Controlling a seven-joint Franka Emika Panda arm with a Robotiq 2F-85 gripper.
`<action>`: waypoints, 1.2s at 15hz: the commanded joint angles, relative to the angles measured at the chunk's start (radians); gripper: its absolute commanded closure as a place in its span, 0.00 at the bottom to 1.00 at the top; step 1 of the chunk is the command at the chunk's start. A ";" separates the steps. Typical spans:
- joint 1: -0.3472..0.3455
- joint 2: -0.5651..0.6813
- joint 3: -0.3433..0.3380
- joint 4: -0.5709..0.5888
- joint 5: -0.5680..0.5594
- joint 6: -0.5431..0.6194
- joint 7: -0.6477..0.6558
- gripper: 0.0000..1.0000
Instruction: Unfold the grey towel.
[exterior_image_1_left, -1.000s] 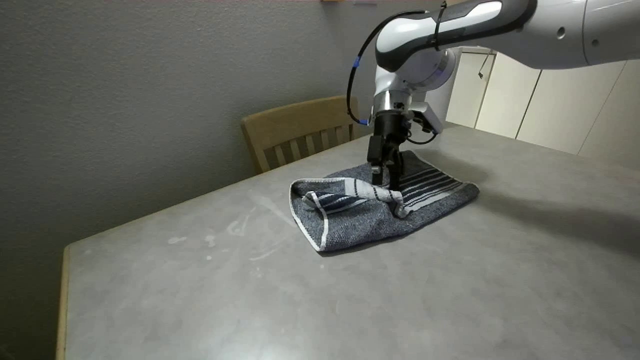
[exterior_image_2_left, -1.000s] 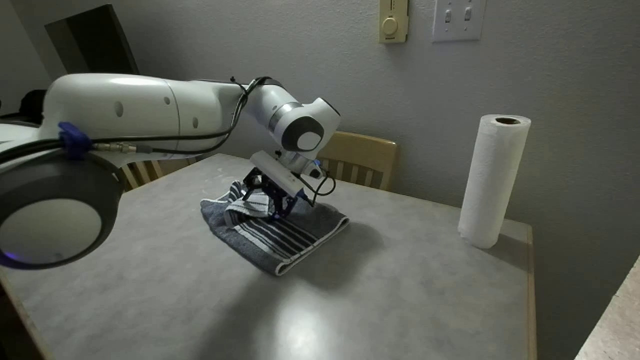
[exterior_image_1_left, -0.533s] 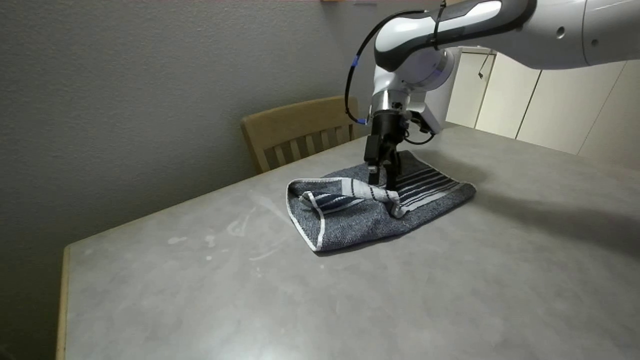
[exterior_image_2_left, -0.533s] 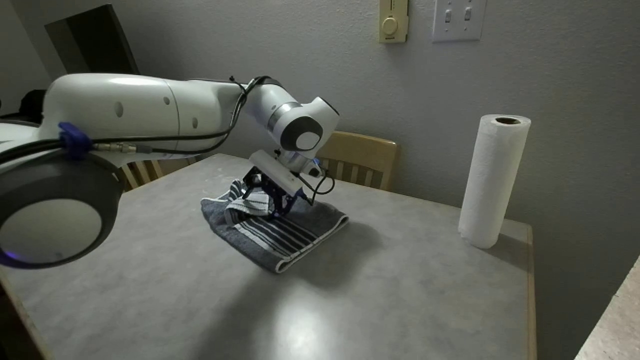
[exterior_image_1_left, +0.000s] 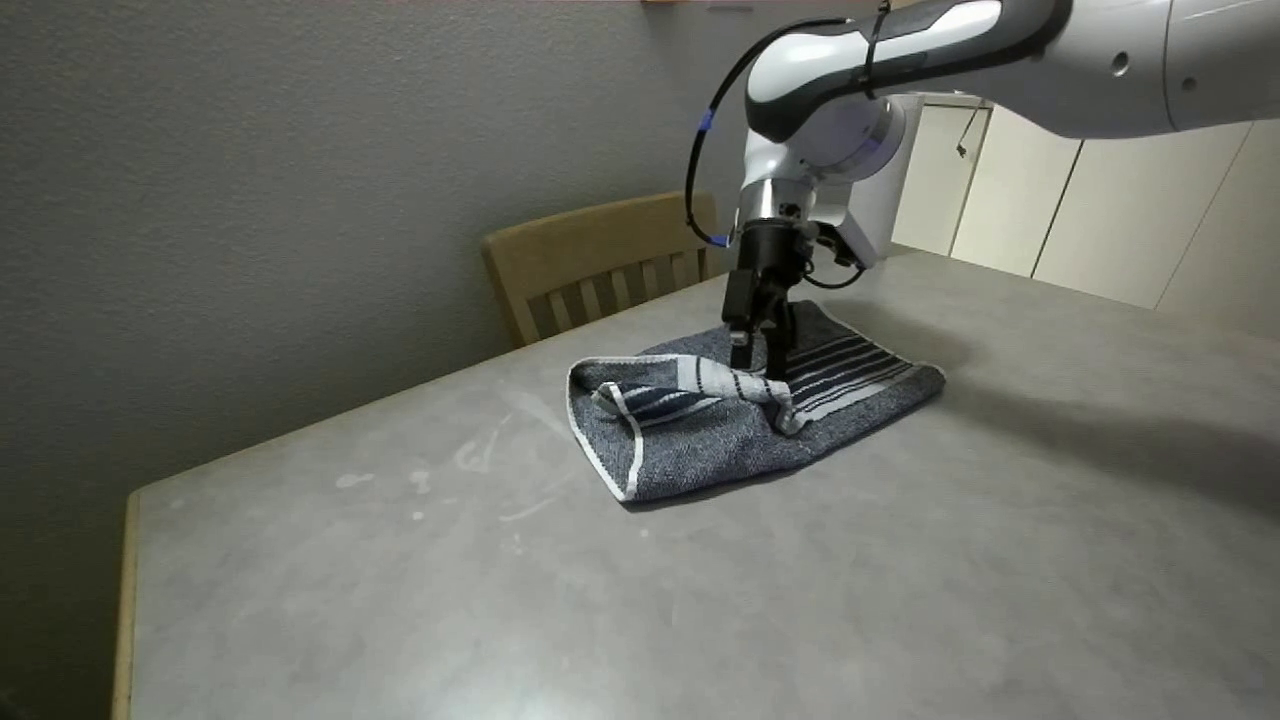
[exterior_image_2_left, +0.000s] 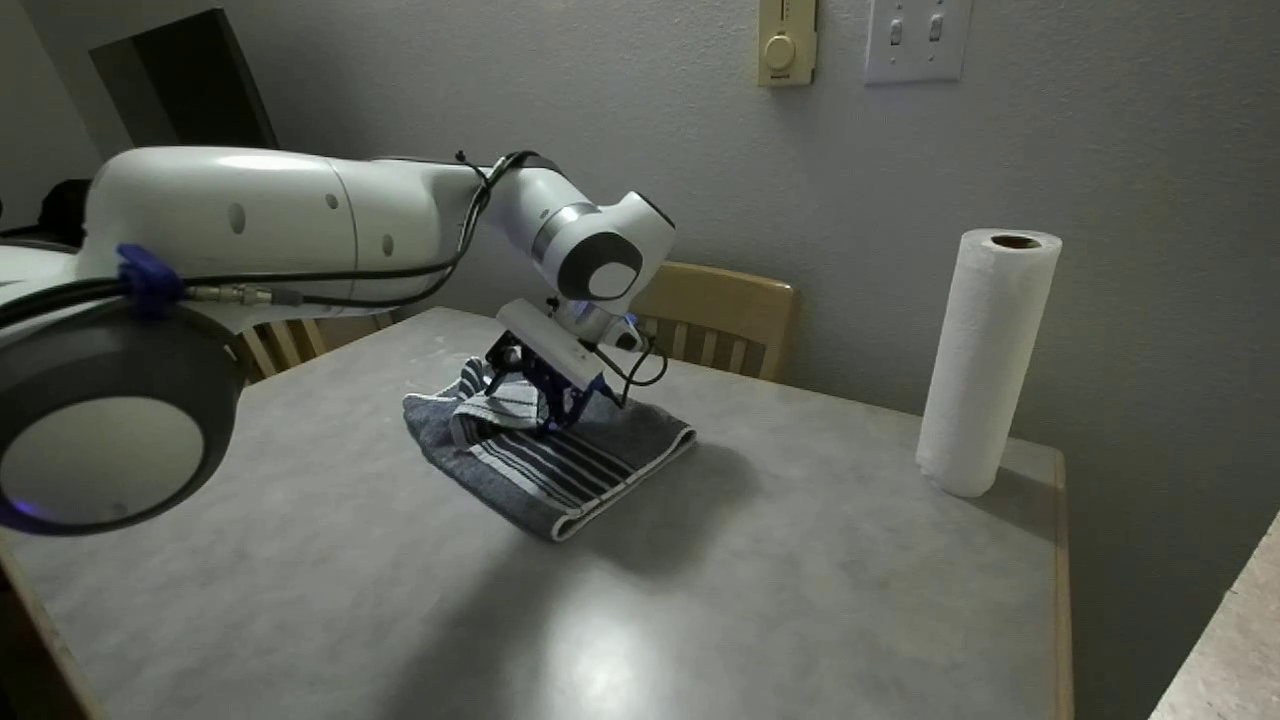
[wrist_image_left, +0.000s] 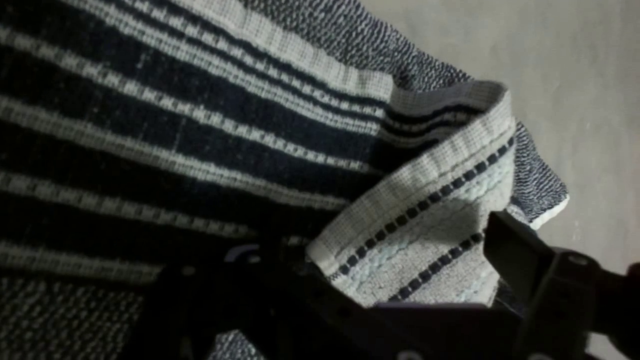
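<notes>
"So, where is your blue-grey striped cloth towel?"
"Partly folded on the grey tabletop, beneath your black two-fingered gripper, whose jaws stand apart near a pale striped fold."

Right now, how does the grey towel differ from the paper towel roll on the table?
The grey towel lies low and partly folded; the paper towel roll stands on its end. The grey towel is dark blue-grey with pale stripes and white edging; the paper towel roll is plain white. The gripper is at the grey towel; the paper towel roll stands clear of it. Both rest on the table.
</notes>
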 joint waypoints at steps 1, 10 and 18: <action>-0.001 0.000 0.006 0.006 0.004 0.001 0.000 0.00; -0.006 0.000 0.025 0.008 0.026 0.014 -0.008 0.00; -0.012 0.000 0.045 -0.007 0.053 0.049 -0.016 0.00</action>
